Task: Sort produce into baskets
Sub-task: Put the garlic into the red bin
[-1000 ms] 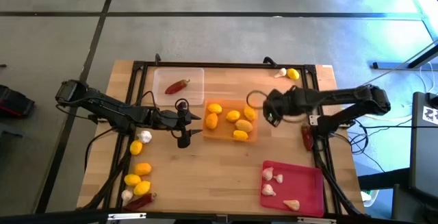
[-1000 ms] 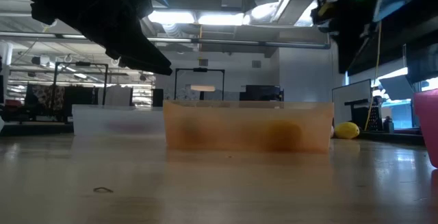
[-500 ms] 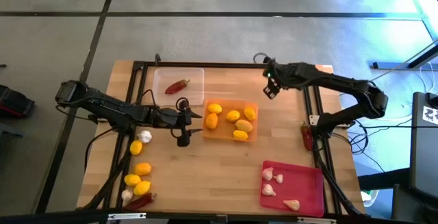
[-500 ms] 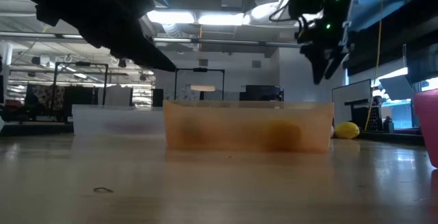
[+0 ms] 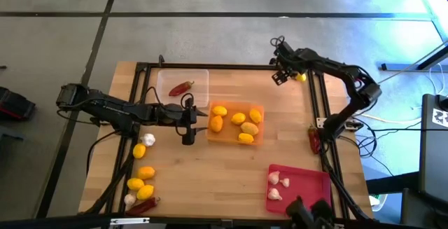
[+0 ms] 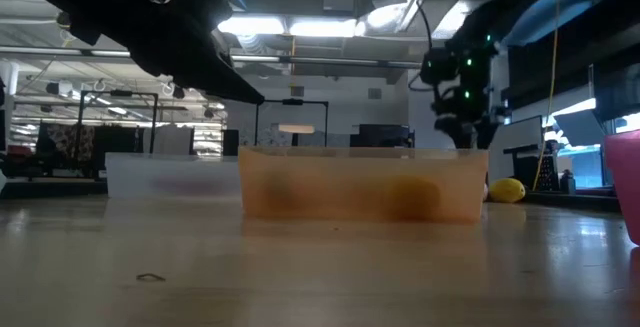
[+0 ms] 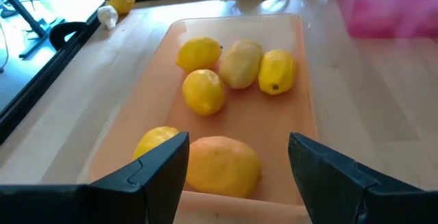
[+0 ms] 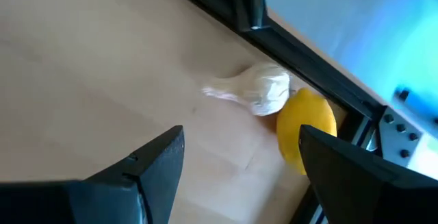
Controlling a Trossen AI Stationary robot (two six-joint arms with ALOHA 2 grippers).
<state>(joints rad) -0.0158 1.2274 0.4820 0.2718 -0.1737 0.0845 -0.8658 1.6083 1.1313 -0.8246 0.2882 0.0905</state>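
Observation:
The orange tray [image 5: 236, 135] holds several lemons [image 7: 204, 91] at the table's middle. The clear tray [image 5: 168, 89] holds one red chili [image 5: 181, 87]. The red-pink tray [image 5: 315, 201] holds garlic bulbs [image 5: 274, 194]. My left gripper [image 5: 198, 122] is open and empty at the orange tray's left edge, its fingers [image 7: 161, 162] stopping short of the nearest lemons. My right gripper [image 5: 282, 77] is open and empty at the far right corner, just left of a garlic bulb [image 8: 256, 90] and a lemon [image 8: 306, 127] lying on the table.
Loose lemons [image 5: 143, 172], garlic [image 5: 148, 139] and a chili [image 5: 143, 205] lie along the table's left side. Another chili [image 5: 313, 139] lies by the right rail. A black frame [image 5: 316, 103] runs round the table; bare wood lies between the orange and red-pink trays.
My right gripper has swung from beside the orange tray's right end toward the table's far right corner, ending by the garlic and lemon there. My left gripper has shifted slightly toward the far edge by the orange tray's left edge.

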